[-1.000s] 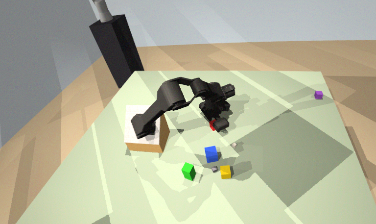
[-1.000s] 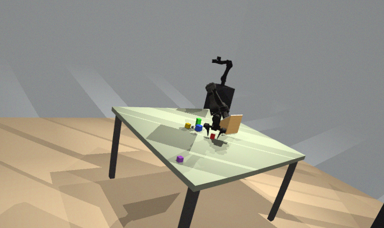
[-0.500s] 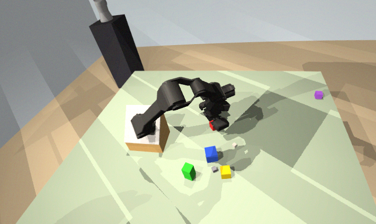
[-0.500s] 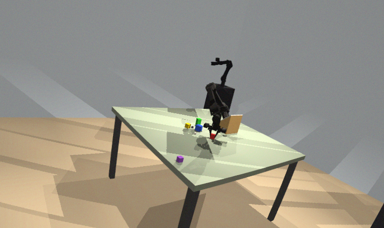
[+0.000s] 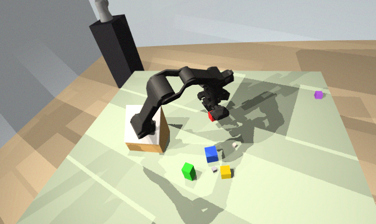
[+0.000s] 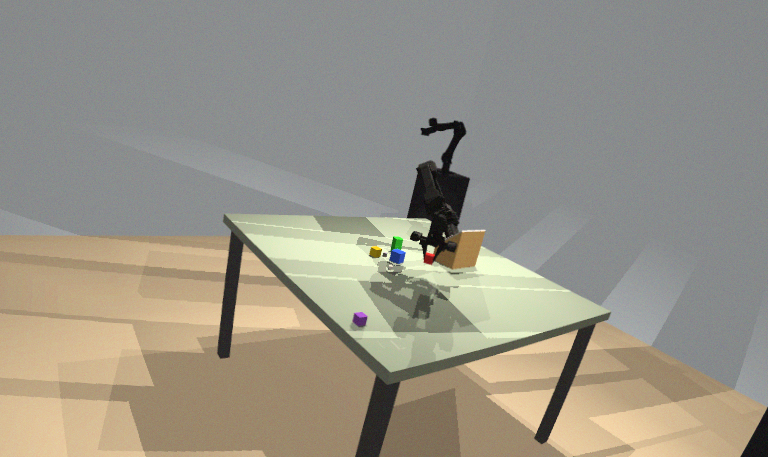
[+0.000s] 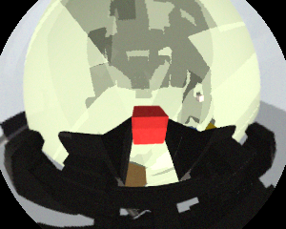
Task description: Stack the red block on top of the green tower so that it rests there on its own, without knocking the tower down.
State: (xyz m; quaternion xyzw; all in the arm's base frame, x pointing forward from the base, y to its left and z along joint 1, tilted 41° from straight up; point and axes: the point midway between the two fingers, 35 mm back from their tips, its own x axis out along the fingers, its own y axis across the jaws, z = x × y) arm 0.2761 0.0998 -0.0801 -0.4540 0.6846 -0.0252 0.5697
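My gripper [image 5: 212, 115] [image 6: 429, 256] [image 7: 147, 118] points down and is shut on the red block. The red block [image 5: 211, 116] [image 6: 428, 258] [image 7: 150, 132] sits between the fingertips and is held a little above the table, partly hidden by a finger in the top view. The green tower [image 5: 188, 171] [image 6: 397, 243] stands upright on the table, nearer the front of the top view than the gripper and a little to its left. Nothing rests on top of it. The tower is not seen in the wrist view.
A blue block [image 5: 211, 154] [image 6: 397, 256] lies between gripper and tower, slightly right of the tower in the top view. A yellow block [image 5: 225, 172] [image 6: 375, 252], a small grey cube [image 5: 214, 169] and a small white cube [image 5: 234, 144] [image 7: 199, 97] lie nearby. A purple block [image 5: 318, 94] [image 6: 360, 319] is far off.
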